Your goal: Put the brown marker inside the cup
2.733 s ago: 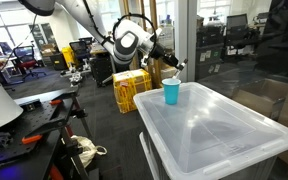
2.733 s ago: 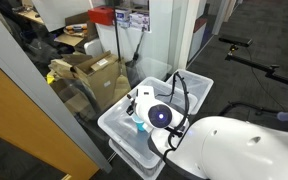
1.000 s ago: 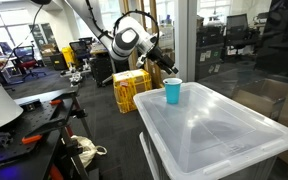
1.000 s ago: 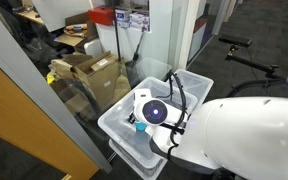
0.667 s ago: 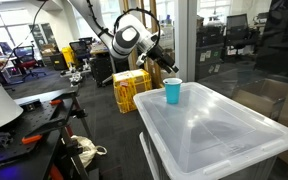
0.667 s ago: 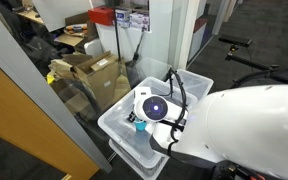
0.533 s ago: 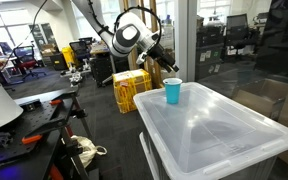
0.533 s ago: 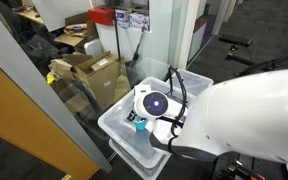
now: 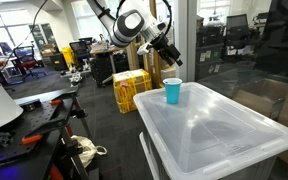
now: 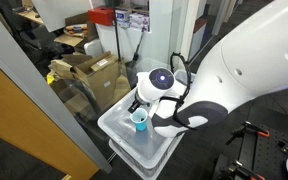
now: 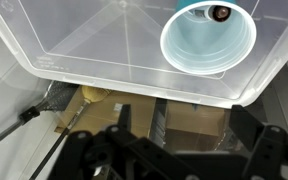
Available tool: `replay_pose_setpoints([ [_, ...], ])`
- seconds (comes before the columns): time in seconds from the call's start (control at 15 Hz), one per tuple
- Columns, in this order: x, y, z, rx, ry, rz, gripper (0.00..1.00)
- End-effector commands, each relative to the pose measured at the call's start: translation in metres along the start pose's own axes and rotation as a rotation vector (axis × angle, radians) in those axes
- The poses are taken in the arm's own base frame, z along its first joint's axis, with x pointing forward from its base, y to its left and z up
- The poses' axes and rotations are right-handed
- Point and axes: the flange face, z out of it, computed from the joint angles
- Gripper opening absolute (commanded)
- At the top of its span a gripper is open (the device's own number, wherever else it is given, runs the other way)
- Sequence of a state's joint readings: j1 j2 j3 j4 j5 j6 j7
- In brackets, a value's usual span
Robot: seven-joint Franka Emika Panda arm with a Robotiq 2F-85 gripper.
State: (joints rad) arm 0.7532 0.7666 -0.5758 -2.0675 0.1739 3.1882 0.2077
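The blue cup stands upright on the lid of a clear plastic bin, near its edge. In the wrist view I look down into it. The brown marker stands inside, its round end leaning on the cup's far rim. My gripper hangs above and to the side of the cup, open, with nothing between its dark fingers. In both exterior views the gripper hovers a short way above the cup without touching it. The marker is too small to make out there.
A yellow crate sits on the floor behind the bin. Cardboard boxes are stacked behind a glass wall. Office chairs and desks fill the background, and a workbench with tools stands to one side.
The gripper has lifted up and away from the cup's rim and its jaws have opened fully. The cup has stayed in place.
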Motion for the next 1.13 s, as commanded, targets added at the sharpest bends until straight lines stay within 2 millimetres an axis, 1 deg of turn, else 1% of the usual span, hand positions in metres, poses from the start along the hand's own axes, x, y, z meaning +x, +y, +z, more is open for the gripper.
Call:
replay_pose_setpoints([
  [0.0, 0.002, 0.022, -0.021, 0.058, -0.039, -0.003, 1.0],
  [0.33, -0.002, 0.04, -0.027, 0.105, -0.074, 0.011, 1.0],
  [0.53, -0.006, 0.043, -0.03, 0.14, -0.097, 0.01, 1.0],
  [0.67, -0.009, 0.042, -0.031, 0.161, -0.117, 0.009, 1.0],
  [0.73, -0.008, 0.038, -0.016, 0.136, -0.087, 0.03, 1.0],
  [1.07, -0.011, 0.038, -0.014, 0.138, -0.094, 0.031, 1.0],
])
